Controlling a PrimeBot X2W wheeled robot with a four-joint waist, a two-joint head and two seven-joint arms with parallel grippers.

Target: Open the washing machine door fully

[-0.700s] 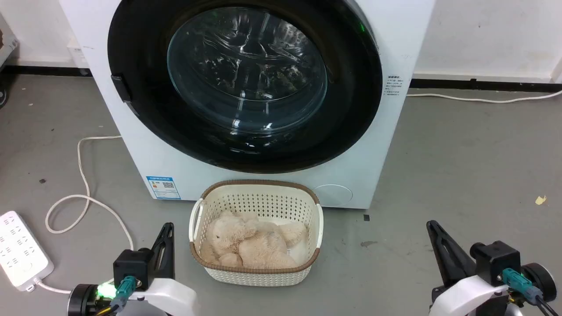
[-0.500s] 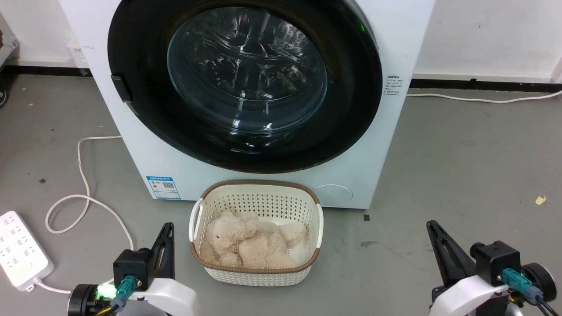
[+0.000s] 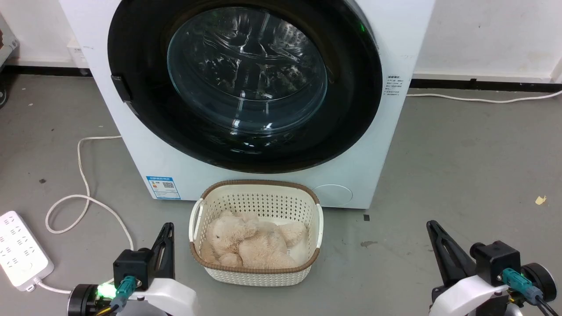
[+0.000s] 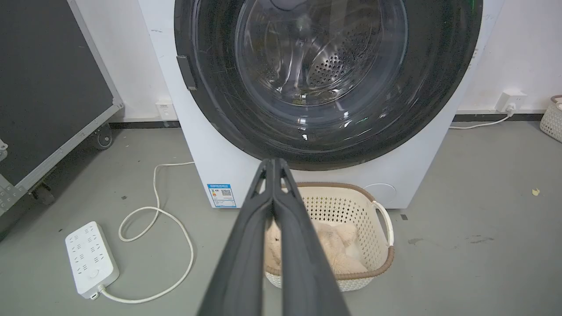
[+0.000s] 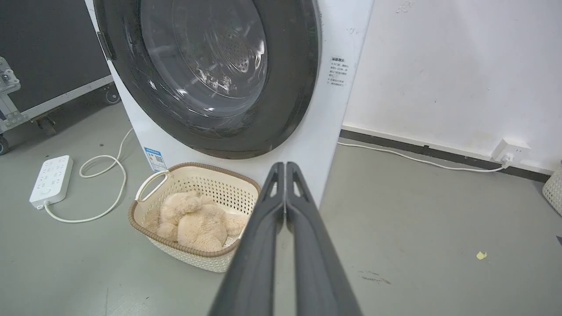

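Grey floor (image 3: 461, 166) meets a white wall (image 3: 483, 30) behind a white washing machine (image 3: 395, 44). The washing machine door (image 3: 246, 83) sits shut, flush with the front, ahead of and well above both grippers and touched by neither. Both the left gripper (image 3: 167, 228) and the right gripper (image 3: 432, 226) hang low with fingers pressed together, empty, apparently parked before any reach. A small black tab (image 3: 120, 87) on the door's rim lies up and ahead of the left gripper. It is likely the pull point, so that arm seems the natural choice. Between the grippers, nearer the left, a basket (image 3: 322, 219) holding a plush toy (image 3: 250, 243) waits under the door, probably for loading.
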